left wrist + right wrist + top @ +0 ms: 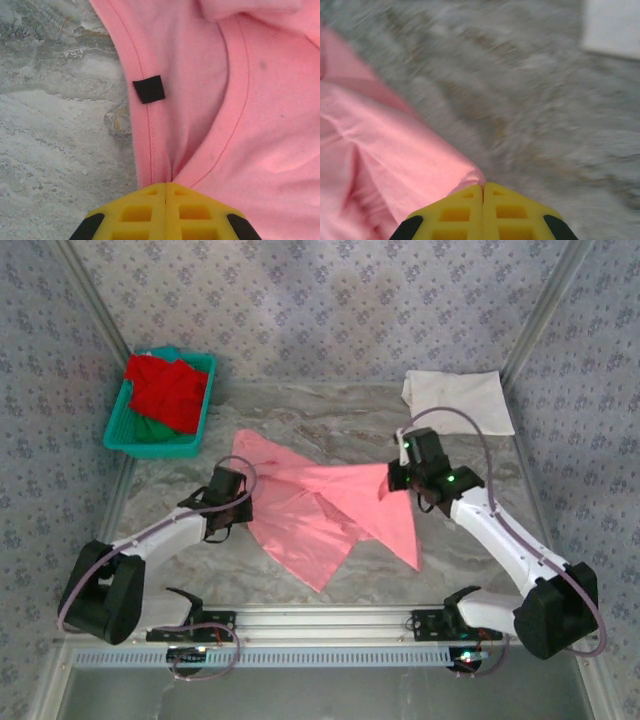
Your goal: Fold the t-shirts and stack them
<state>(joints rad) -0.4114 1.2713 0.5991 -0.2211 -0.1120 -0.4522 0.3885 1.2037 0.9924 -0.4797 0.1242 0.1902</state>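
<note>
Left fingers (pixel 135 212) pinched closed on soft pink t-shirt (pixel 300 520) collar band; right fingers (pixel 512 212) clamped on cloth edge; marbled tabletop (pixel 350 410).

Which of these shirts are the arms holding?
The pink t-shirt mid-table: left end effector and right end effector pinch it. The white t-shirt lies far right; red t-shirt and green t-shirt sit in the teal basket.

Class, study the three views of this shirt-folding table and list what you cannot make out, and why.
Top view: the green t-shirt in the teal basket lies mostly under the red t-shirt; its shape is hidden.
Right wrist view: blur smears the table; the white t-shirt is cut off by the corner.
Left wrist view: the pink t-shirt runs past the edges; its outline is cut off.
</note>
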